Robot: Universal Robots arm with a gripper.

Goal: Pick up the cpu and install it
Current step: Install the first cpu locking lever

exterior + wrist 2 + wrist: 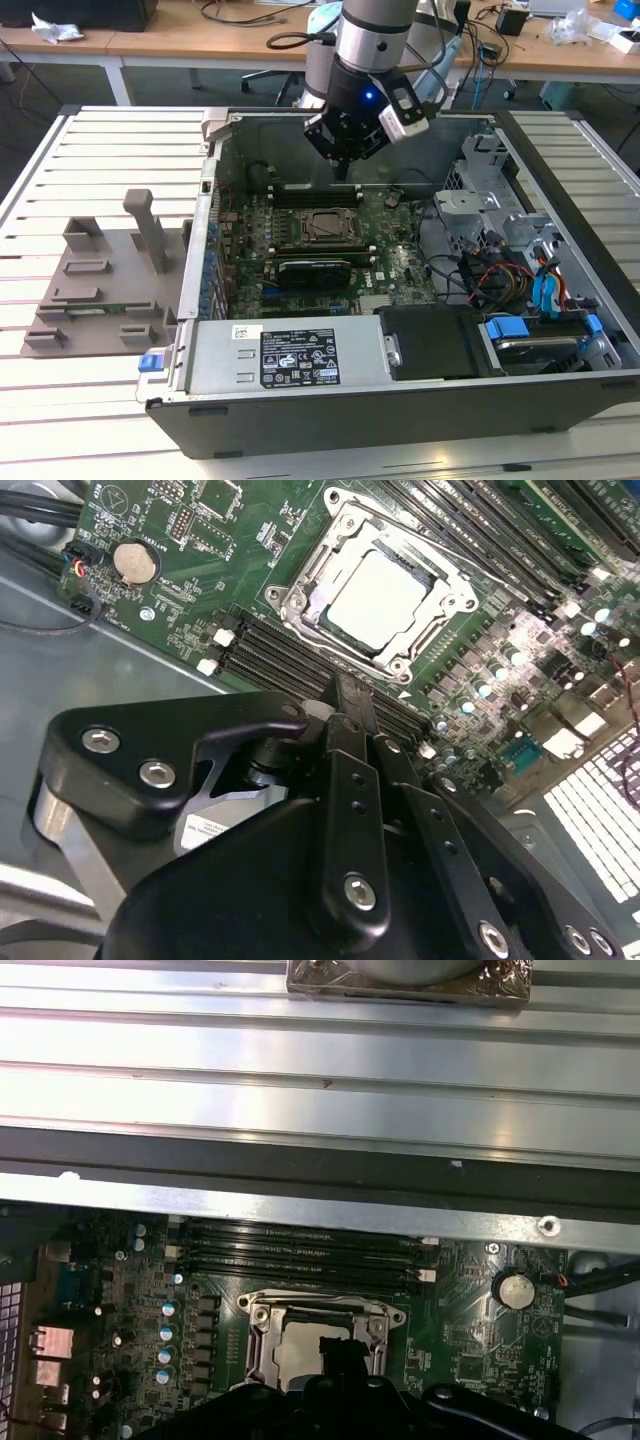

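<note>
The exterior view looks down from high in front of the open computer case [400, 380], taking in the whole case, the slatted table [100, 400] and the arm from well back. Both wrist views sit close above the motherboard [200, 540], looking past the black gripper [345, 720] body from opposite sides. All three share the socket frame [322, 226], with the cpu [380, 600] lying in it

You get bright even overhead light; strong glare on slatted table [320, 1070] in first wrist view, dark blurred gripper [345, 695] near lens in second wrist view.
</note>
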